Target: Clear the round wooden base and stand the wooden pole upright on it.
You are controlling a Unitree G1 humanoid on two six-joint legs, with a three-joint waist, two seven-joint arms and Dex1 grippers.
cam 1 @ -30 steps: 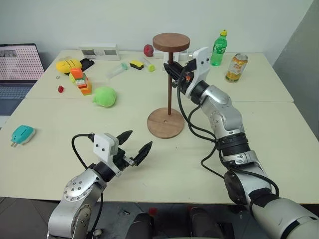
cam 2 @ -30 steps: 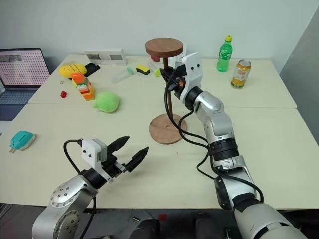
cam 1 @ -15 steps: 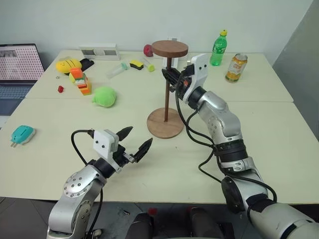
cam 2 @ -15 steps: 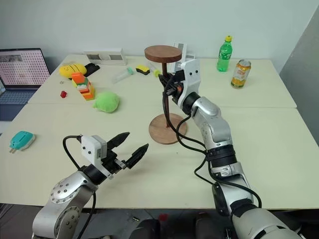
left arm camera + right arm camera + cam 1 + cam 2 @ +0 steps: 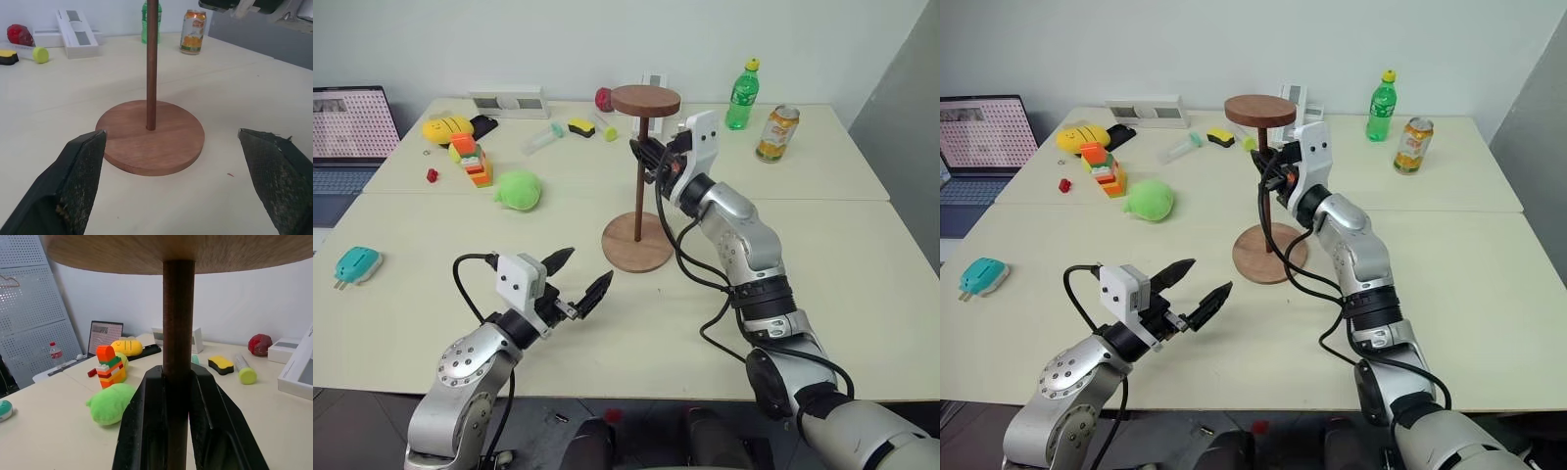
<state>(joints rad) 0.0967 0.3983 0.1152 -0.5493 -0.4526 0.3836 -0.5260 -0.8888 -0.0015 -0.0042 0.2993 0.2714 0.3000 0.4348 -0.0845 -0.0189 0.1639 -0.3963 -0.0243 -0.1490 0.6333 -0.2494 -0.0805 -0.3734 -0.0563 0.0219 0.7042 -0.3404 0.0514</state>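
Office or lab: pale tables (image 5: 862, 176), laptop (image 5: 347, 127), pegboard wall panel (image 5: 29, 308).

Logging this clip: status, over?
Right gripper shut on pole, pole upright, foot at centre of base. Left gripper open, empty, short of base. Base clear.

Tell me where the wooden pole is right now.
The wooden pole stands upright with its lower end at the centre of the round wooden base, mid-table, disc end up. The right tool is shut on its shaft just below that disc.
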